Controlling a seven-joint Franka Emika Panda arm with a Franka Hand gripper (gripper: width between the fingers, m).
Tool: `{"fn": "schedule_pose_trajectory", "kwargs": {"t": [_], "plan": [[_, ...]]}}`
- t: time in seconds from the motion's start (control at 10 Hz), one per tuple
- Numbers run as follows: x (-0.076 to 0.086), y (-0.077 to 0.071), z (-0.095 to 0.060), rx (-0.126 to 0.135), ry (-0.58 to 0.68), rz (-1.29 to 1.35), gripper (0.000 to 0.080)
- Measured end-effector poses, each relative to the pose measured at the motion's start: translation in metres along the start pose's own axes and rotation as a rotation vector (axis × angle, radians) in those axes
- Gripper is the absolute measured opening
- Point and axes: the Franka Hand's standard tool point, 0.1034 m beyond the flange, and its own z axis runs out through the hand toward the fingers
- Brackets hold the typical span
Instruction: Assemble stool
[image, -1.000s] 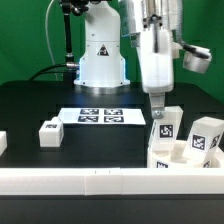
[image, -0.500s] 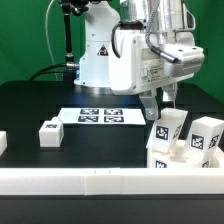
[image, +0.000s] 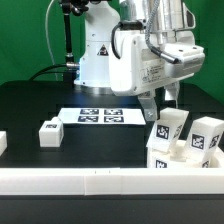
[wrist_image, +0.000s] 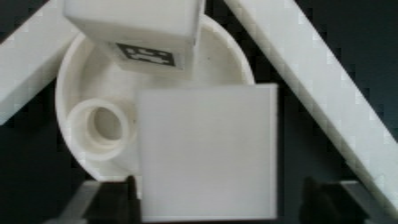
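Note:
The stool's round white seat (image: 176, 160) lies at the exterior view's right, just behind the front rail. Two blocky white legs with square tags stand up from it, one (image: 167, 129) under my hand and one (image: 206, 137) further right. My gripper (image: 163, 108) hangs over the first leg. In the wrist view that leg (wrist_image: 205, 135) sits between my dark fingers (wrist_image: 111, 200), with a thin gap showing on one side, so the gripper (wrist_image: 217, 205) is open around it. The seat (wrist_image: 80, 85) shows an empty round socket (wrist_image: 103, 125). A third leg (image: 48, 132) lies loose on the black table.
The marker board (image: 100, 116) lies flat in the middle of the table. A long white rail (image: 100, 181) runs along the front edge. The arm's white base (image: 100, 55) stands at the back. A small white piece (image: 2, 143) shows at the left edge.
The hand has twisted round over the leg during the last second. The jaws, shut on the leg before, now stand slightly apart from it. The leg stays in the seat.

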Motion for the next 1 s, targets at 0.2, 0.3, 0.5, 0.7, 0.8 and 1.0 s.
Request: {"fn": "schedule_pose_trajectory", "kwargs": {"t": [0.2, 0.3, 0.5, 0.7, 0.8, 1.0], "plan": [[-0.008, -0.004, -0.016, 0.006, -0.023, -0.131, 0.0637], [-0.007, -0.004, -0.014, 0.007, -0.021, -0.148, 0.0637], [-0.006, -0.004, -0.014, 0.008, -0.017, -0.317, 0.0647], [-0.008, -0.003, -0.013, 0.009, -0.001, -0.521, 0.0649], [-0.012, -0.001, -0.013, 0.008, 0.008, -0.672, 0.0649], [-0.02, 0.005, -0.013, 0.01, 0.006, -0.816, 0.0649]]}}
